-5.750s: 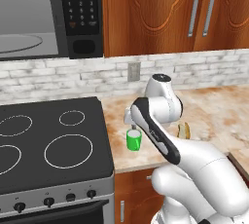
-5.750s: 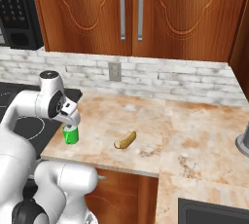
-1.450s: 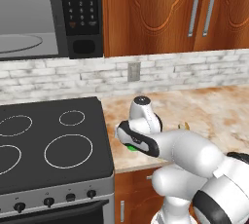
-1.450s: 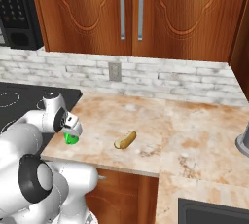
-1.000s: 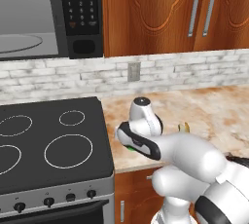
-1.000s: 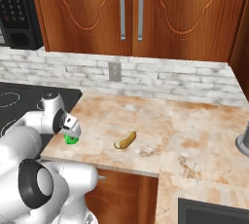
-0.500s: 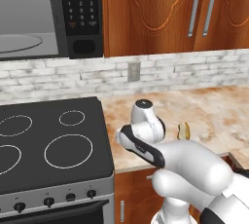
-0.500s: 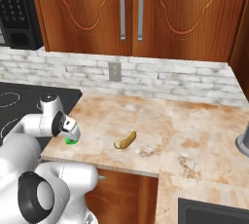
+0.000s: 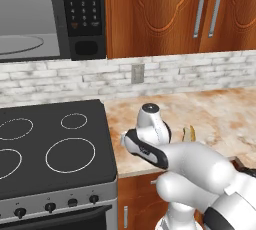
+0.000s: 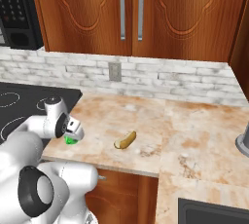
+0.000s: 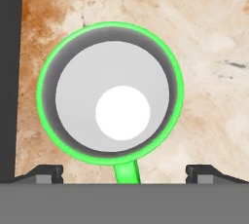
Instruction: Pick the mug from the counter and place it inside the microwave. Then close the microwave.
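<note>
Two dark fingertips (image 11: 38,173) are standing wide apart at the bottom of the hand view, one on either side of the mug (image 11: 111,90), so the gripper (image 11: 124,174) is spread wide and gripping nothing. The mug is sitting on the counter (image 10: 160,135) close to its left edge, just beside the black stovetop (image 9: 45,146), and near the front edge as well; from the right base view only a sliver of green (image 10: 71,140) is peeking out under the hand. It is standing upright — its long axis is running vertically, its open mouth is facing straight up into the camera, and its handle (image 11: 126,172) is pointing toward the bottom of the hand view, into the gap between the tips. That handle is the likely trouble: if the fingers are closing along the line where it is sticking out, one could be catching it and twisting the cup rather than clamping the wall. Coming down off-centre could also be nudging the rim and tipping the mug toward the stovetop or the front edge. The microwave (image 9: 52,16) is hanging open high above the stovetop — a loose grip on a smooth round wall may be slipping during that long lift.
</note>
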### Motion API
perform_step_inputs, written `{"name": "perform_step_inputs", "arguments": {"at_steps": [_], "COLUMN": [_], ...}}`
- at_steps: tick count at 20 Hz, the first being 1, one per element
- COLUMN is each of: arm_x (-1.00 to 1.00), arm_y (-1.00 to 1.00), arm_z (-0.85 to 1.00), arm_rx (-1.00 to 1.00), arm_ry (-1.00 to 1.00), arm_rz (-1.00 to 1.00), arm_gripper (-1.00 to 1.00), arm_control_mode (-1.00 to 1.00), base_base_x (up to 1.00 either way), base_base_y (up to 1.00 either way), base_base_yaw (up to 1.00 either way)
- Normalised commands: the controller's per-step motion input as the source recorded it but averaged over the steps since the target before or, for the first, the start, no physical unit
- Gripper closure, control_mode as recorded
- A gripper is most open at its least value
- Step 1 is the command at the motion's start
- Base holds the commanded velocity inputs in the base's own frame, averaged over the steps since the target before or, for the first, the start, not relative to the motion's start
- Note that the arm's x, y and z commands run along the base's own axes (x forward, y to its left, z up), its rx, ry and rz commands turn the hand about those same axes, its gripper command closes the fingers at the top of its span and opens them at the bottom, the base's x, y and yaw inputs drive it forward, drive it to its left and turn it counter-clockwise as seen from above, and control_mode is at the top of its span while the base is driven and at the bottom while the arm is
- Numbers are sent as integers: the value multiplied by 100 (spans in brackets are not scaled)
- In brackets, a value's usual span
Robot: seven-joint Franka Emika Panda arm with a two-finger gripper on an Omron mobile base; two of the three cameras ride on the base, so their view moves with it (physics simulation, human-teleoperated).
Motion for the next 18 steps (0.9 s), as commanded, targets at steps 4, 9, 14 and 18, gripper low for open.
{"name": "perform_step_inputs", "arguments": {"at_steps": [4, 9, 14, 18], "arm_x": [18, 1, -1, 0], "arm_y": [0, 0, 0, 0], "arm_z": [0, -4, -10, 0], "arm_rx": [0, 0, 0, 0], "arm_ry": [0, 0, 0, 0], "arm_rz": [0, 0, 0, 0], "arm_gripper": [-100, -100, -100, -100], "arm_control_mode": [-100, -100, -100, -100], "base_base_x": [0, 0, 0, 0], "base_base_y": [0, 0, 0, 0], "base_base_yaw": [0, 0, 0, 0]}}
